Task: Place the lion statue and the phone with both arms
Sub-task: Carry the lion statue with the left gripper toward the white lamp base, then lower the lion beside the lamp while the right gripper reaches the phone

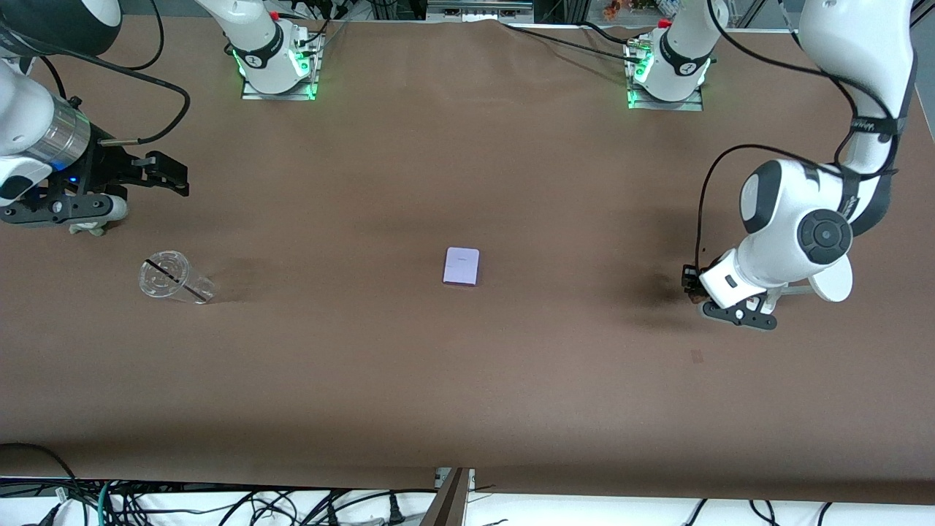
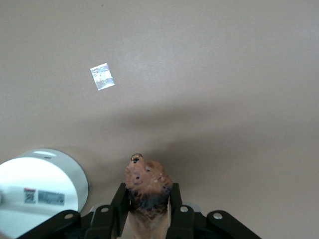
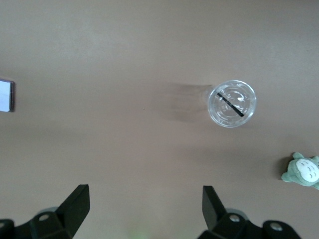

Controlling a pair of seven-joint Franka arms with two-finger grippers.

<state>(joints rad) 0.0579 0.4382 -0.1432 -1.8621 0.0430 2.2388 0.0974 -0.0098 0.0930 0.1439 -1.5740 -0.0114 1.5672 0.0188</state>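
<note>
Brown table (image 1: 467, 380) fills the front view, with the phone (image 1: 462, 266) lying flat near its middle, pale face up. A clear plastic cup (image 1: 172, 277) with a dark straw stands toward the right arm's end of the table, about as near the front camera as the phone. The right gripper (image 1: 164, 175) hangs above the table at that end, over a spot farther from the camera than the cup, its black fingers pointing toward the table's middle. At the left arm's end the left gripper (image 1: 694, 286) is low over the table, with a white round-based stand (image 1: 829, 281) partly hidden by the arm beside it. From the left wrist view, the left gripper (image 2: 148, 199) is pinching the lion statue (image 2: 146, 186) between its fingers, the reddish-brown head sticking out past the fingertips; the white stand (image 2: 42, 191) sits just beside it and a small shiny patch shows well apart on the table. From the right wrist view, the right gripper (image 3: 144, 204) has its fingers spread wide and holds nothing; the cup (image 3: 232, 103) stands below on the table, a grey-green plush toy (image 3: 302, 171) lies near it, and the phone (image 3: 6, 95) is cut by the picture's edge.
</note>
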